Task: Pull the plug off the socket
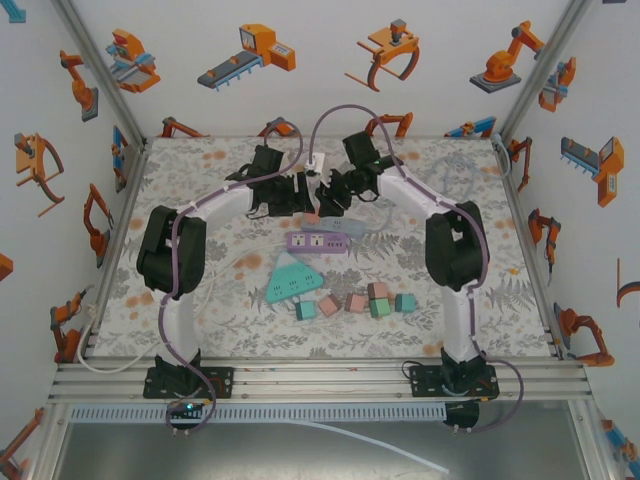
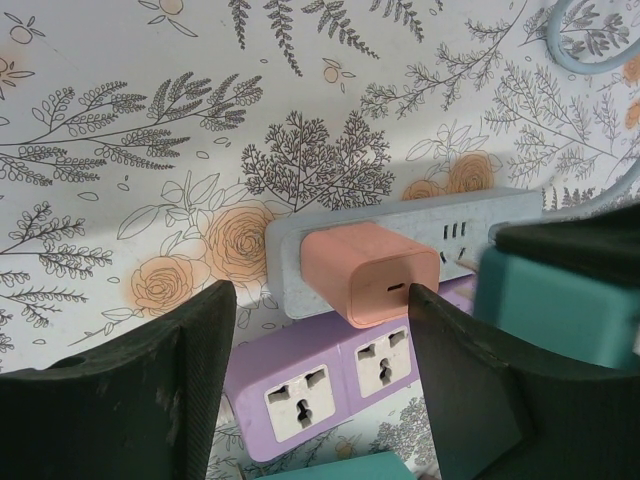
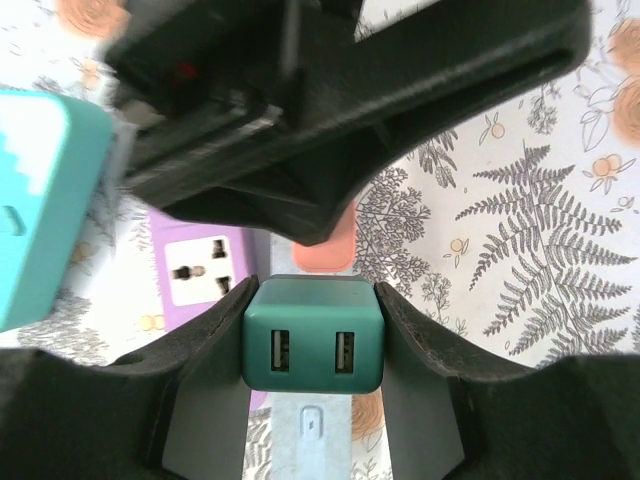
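Right hand (image 3: 315,300) clenches the teal USB charger (image 3: 312,345) at the grey power strip (image 2: 500,215). Left hand (image 2: 320,298) is released, straddling the salmon charger (image 2: 355,270) plugged into that strip.

Teal plug (image 3: 312,348): squarish charger block with rounded corners and 2 USB ports on the face turned away from the strip. It is clamped on 2 opposite sides between the fingers of the right gripper (image 3: 312,335), directly over the pale grey-blue socket strip (image 3: 312,432); cannot tell if its pins are still seated. The strip lies flat mid-table, with 1 salmon plug (image 2: 360,272) pushed fully in near one end, just beside the teal one.
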### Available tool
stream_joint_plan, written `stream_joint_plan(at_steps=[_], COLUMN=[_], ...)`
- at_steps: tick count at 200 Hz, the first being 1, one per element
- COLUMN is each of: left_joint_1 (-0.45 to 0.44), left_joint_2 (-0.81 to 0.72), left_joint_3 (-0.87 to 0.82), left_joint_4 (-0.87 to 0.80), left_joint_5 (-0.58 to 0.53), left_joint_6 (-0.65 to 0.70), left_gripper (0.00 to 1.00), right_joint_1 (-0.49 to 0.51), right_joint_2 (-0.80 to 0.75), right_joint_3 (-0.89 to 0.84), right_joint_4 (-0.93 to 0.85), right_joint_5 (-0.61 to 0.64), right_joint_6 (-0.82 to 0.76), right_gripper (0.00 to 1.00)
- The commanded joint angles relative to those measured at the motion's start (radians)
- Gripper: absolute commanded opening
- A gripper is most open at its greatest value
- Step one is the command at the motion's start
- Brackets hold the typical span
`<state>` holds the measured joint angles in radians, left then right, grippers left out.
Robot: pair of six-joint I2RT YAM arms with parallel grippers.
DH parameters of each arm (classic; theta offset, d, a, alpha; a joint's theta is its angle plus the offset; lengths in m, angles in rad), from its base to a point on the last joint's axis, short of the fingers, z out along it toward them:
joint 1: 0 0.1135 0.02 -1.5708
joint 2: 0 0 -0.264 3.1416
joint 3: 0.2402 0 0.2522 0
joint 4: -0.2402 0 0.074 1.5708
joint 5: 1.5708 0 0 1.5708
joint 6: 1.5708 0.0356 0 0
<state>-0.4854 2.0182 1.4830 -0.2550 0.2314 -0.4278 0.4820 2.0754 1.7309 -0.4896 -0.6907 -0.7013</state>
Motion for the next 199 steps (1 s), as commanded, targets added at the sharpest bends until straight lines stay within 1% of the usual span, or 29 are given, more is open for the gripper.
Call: stream_joint_plan(at_steps=[1, 32, 52, 60, 85, 102, 118, 141, 162, 199], left_joint_1=[-0.007, -0.007, -0.005, -0.004, -0.003, -0.003, -0.007, -0.019, -0.049, -0.134], left_joint_2=[0.041, 0.004, -0.023, -0.037, -0.092, -0.138, -0.195, -0.310, -0.438, -0.671], left_joint_3=[-0.045, -0.002, 0.025, 0.031, 0.030, 0.019, 0.000, -0.077, -0.192, -0.400], left_joint_4=[-0.173, -0.171, -0.176, -0.178, -0.172, -0.165, -0.150, -0.084, -0.007, 0.092], left_joint_5=[-0.064, -0.051, -0.043, -0.040, -0.035, -0.023, -0.013, 0.019, 0.042, 0.081], left_joint_6=[0.072, 0.070, 0.081, 0.088, 0.107, 0.110, 0.112, 0.123, 0.158, 0.310], left_gripper=[0.65, 0.66, 0.67, 0.68, 0.69, 0.72, 0.75, 0.75, 0.75, 0.74], right_joint_1=[0.009, 0.009, 0.009, 0.008, 0.002, -0.012, -0.028, -0.054, -0.093, -0.129], right_joint_2=[-0.153, -0.317, -0.417, -0.460, -0.571, -0.643, -0.715, -0.810, -0.867, -0.885], right_joint_3=[-0.076, -0.233, -0.305, -0.326, -0.385, -0.443, -0.525, -0.654, -0.760, -0.904], right_joint_4=[0.076, 0.201, 0.209, 0.209, 0.148, 0.115, 0.122, 0.139, 0.132, 0.094], right_joint_5=[-0.018, 0.036, 0.053, 0.086, 0.257, 0.303, 0.336, 0.388, 0.434, 0.489], right_joint_6=[0.094, 0.310, 0.441, 0.520, 0.791, 0.927, 1.054, 1.217, 1.352, 1.515], right_gripper=[0.00, 0.00, 0.00, 0.00, 0.00, 0.00, 0.00, 0.00, 0.00, 0.00])
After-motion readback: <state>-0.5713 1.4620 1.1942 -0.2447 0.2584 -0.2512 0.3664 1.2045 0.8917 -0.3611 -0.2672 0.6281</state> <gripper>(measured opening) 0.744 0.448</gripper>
